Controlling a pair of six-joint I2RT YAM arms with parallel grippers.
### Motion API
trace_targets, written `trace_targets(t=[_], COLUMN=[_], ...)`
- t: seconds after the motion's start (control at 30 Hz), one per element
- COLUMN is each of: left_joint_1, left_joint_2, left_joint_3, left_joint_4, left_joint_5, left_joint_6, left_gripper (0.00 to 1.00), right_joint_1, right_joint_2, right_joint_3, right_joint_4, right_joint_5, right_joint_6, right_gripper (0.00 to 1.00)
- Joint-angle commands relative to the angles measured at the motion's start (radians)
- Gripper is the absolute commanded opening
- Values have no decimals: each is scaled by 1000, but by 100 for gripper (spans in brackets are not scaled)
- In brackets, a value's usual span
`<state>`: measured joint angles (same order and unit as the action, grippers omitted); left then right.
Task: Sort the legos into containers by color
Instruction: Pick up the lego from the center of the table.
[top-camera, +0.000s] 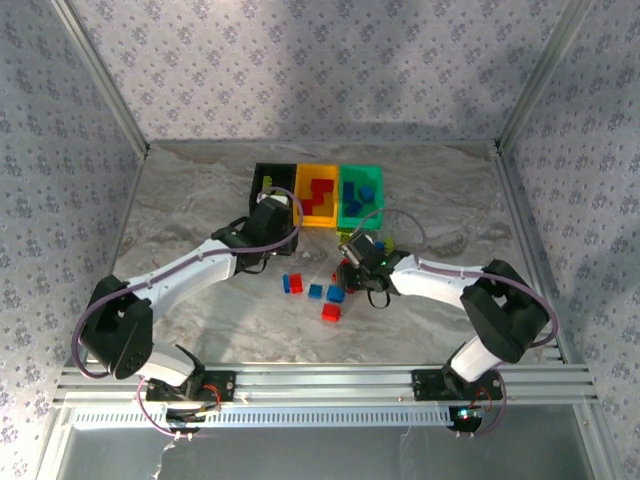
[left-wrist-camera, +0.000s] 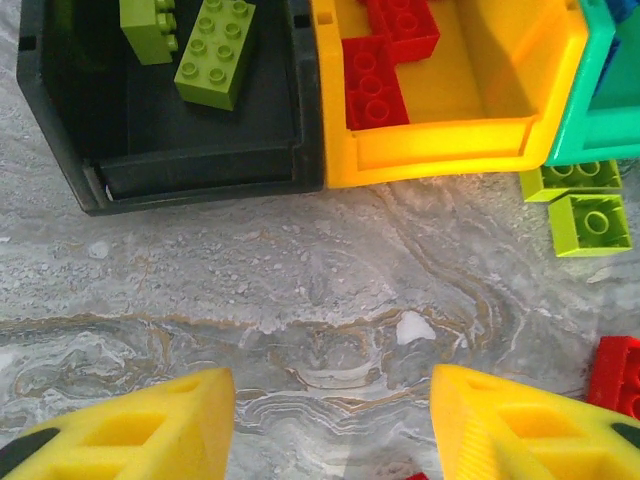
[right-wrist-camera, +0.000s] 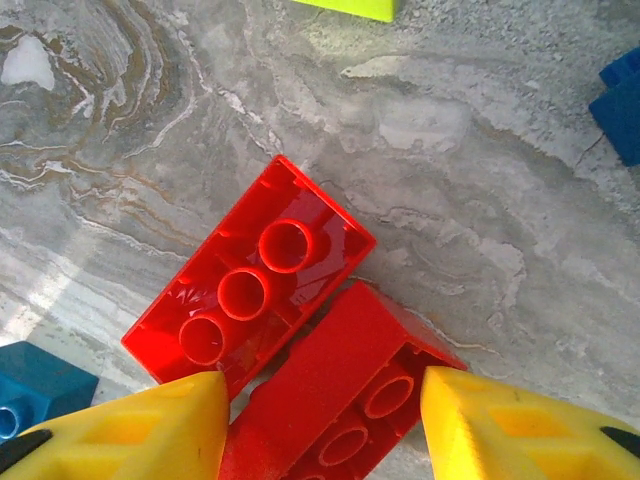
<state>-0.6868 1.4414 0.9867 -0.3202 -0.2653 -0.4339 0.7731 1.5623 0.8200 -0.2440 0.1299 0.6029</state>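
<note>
Left end effector (left-wrist-camera: 330, 420) open above bare tabletop (left-wrist-camera: 300, 280), near black bin (left-wrist-camera: 200, 175) with green legos (left-wrist-camera: 215, 50) and yellow bin (left-wrist-camera: 440, 150) with red legos (left-wrist-camera: 385, 60), right end effector (right-wrist-camera: 325, 420) straddling tilted red brick (right-wrist-camera: 335, 365) on tabletop, touching second red brick (right-wrist-camera: 255, 285), grip not discernible

Legible text, labels, brands, numbers and signs: none recorded in any view. Stud tops of the lime green legos (left-wrist-camera: 215, 50) in the black bin (left-wrist-camera: 200, 170), upper left of the left wrist view, are rendered too softly for any embossing to be read. The undersides of the red legos (right-wrist-camera: 250, 275), centre of the right wrist view, are seen unmarked.
</note>
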Motion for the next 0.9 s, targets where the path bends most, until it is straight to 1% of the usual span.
trace_targets(t=[0.0,0.1,0.27,0.47,0.53,0.7,0.8,0.83,0.87], left_joint_1=[7,12,17,25,31,42,53,62,71], left_joint_2=[-35,-34,-49,-58,-61,-95,-112,-112,-108], left_joint_3=[-29,-45,-90,-140,-148,-160,-175,-179,-180], left_joint_4=[40,47,91,132,135,132,140,142,142], left_joint_5=[-28,-26,-26,-15,-4,3,3,4,8], left_joint_6=[31,37,50,53,50,49,44,39,35], left_gripper=[54,54,54,53,53,53,53,57,57], right_joint_1=[6,8,11,10,12,17,21,24,26], right_joint_2=[17,22,32,59,68,75,70,63,57], right_joint_3=[26,43,53,56,75,112,136,145,157], right_joint_4=[-89,-124,-196,-166,-173,-209,-238,-253,-265], right_joint_5=[51,48,92,28,28,46,56,64,73], right_joint_6=[18,59,107,138,137,115,96,90,83], right_gripper=[56,60,60,58,54,36,34,34,34])
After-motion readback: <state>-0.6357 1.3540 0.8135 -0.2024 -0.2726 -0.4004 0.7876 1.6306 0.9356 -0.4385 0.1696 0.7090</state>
